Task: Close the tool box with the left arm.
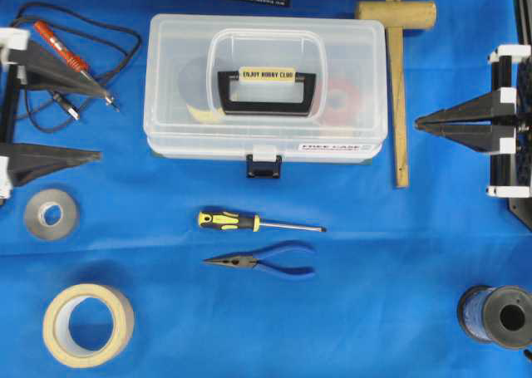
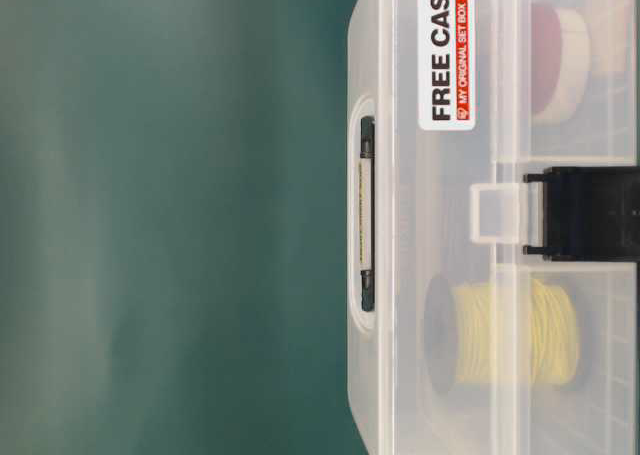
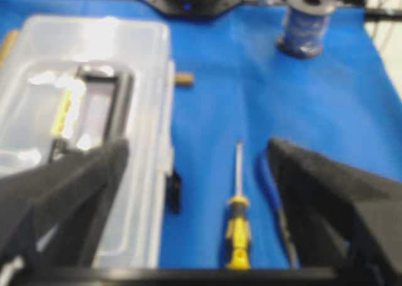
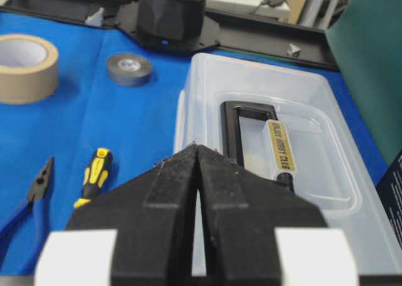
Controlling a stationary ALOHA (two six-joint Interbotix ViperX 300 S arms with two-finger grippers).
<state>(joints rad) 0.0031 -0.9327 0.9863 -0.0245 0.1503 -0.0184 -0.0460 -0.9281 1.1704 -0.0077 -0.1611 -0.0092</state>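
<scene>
two grippers flank the tool box (image 1: 264,87): left gripper (image 1: 98,125) spread wide, right gripper (image 1: 418,123) pinched shut on nothing. lid lies flat over the base; latch (image 1: 263,165) looks unfastened, little apparently remains.

- clear plastic tool box with black handle (image 1: 264,85) sits centre-back on blue table cloth (image 1: 374,295), lid down
- wooden mallet (image 1: 399,79) just right of it
- yellow-black screwdriver (image 1: 258,223) in front of box; blue-handled pliers (image 1: 264,262) in front of that
- grey tape roll (image 1: 51,213) left, beige masking tape roll (image 1: 88,324) front-left
- dark wire spool (image 1: 497,316) front-right
- red probe with black cable (image 1: 71,58) back-left
</scene>
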